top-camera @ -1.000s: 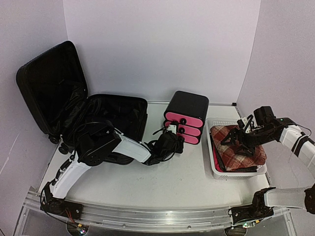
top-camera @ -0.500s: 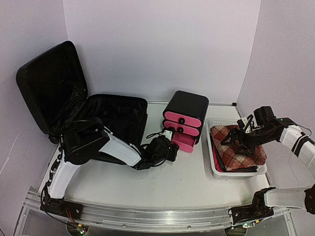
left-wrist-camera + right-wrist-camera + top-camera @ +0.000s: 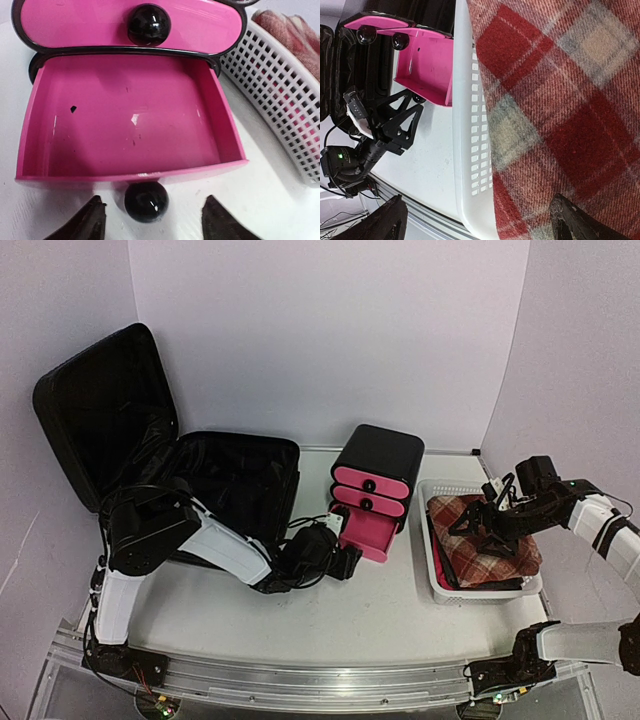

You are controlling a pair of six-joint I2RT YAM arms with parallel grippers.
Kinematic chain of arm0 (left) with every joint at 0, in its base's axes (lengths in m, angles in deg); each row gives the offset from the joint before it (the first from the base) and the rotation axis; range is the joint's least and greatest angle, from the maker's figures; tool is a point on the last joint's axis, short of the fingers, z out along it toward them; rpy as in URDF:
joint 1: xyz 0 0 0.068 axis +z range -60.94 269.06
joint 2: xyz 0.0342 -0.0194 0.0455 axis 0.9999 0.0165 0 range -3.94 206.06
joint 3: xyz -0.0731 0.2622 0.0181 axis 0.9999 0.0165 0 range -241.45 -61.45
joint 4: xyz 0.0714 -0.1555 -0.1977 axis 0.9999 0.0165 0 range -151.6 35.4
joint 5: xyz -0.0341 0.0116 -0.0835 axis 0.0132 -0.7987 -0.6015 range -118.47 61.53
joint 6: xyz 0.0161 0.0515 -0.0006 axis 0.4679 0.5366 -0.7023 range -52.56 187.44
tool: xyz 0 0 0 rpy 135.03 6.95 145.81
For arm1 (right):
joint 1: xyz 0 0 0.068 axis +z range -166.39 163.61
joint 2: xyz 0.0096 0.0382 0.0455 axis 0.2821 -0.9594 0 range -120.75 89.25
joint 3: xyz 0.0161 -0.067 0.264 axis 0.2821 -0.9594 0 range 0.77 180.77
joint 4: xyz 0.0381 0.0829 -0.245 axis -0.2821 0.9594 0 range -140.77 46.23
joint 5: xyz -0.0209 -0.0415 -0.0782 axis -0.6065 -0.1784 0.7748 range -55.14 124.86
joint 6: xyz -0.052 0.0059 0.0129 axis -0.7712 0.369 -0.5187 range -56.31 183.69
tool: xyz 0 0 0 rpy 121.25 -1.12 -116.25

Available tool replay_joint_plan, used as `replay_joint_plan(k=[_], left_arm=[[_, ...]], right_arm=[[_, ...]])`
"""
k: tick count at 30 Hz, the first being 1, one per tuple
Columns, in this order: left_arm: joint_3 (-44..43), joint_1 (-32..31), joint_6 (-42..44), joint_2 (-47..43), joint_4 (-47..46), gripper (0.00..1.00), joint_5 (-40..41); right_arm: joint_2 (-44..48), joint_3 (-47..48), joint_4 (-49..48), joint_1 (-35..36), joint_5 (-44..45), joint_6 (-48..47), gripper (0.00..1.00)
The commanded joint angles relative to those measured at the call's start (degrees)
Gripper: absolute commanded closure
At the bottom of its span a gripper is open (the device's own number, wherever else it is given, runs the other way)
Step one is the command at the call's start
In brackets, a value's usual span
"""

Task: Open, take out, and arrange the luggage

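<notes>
Lilac walls on three sides, white desk (image 3: 400, 612) below. Luggage (image 3: 238, 480) sits at far left of desk, open. Its lid (image 3: 100, 405) stands up by left wall, and lower shell lies flat w/ dark lining showing.

Left tool (image 3: 153, 204) is just off luggage's near-right corner, low over desk. It points away from luggage, twd drawer box (image 3: 380, 452). Left arm crosses in front of shell's near edge.

Box is black w/ pink fronts and stands just right of luggage. Its bottom drawer (image 3: 130, 120) is out, w/ a small dark speck on its floor. Left tool's jaws are apart, one each side of drawer's black knob (image 3: 145, 201). Gaps show on both sides, so no touch.

Right tool (image 3: 487, 530) is well apart from luggage, w/ drawer box btwn them. It hangs over plaid cloth (image 3: 560, 100) in white basket (image 3: 480, 593) at right of desk. Its jaws are wide apart; can't tell if tips touch cloth. Basket sits just right of box, near open drawer.
</notes>
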Motion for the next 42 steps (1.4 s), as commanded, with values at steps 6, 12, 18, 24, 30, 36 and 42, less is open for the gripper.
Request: replay_joint_plan(k=[6,12,18,24,30,36,42], left_arm=[[6.7,-1.0,3.2,-19.2,8.6,0.27,-1.7],[11.0,-0.7,10.6,-36.3,24.6,0.20,-2.2],[5.1,10.2,14.8,-45.4,48.0,0.13,-6.2],[-4.5,25.5,11.1,-43.5,68.2,0.12,-13.3],[-13.1,35.8,2.1,-37.1,85.1,0.11,-21.7],[-24.5,40.2,1.1,-22.9,103.0,0.14,-27.7],[-30.7,41.0,1.3,-15.6,103.9,0.12,-30.3]], right_arm=[[-0.7,1.4,-1.3,0.2,1.9,-1.1,0.02],[-2.3,2.7,-1.4,0.2,6.0,-4.1,0.02],[0.3,5.7,-6.5,0.2,11.1,-11.0,0.02],[-3.8,6.2,-9.9,0.2,16.4,-10.7,0.02],[-6.7,9.5,-11.5,0.2,17.9,-15.2,0.02],[-11.4,14.2,-10.1,0.1,19.7,-22.0,0.02],[-17.5,17.2,-11.1,0.2,23.2,-26.3,0.02]])
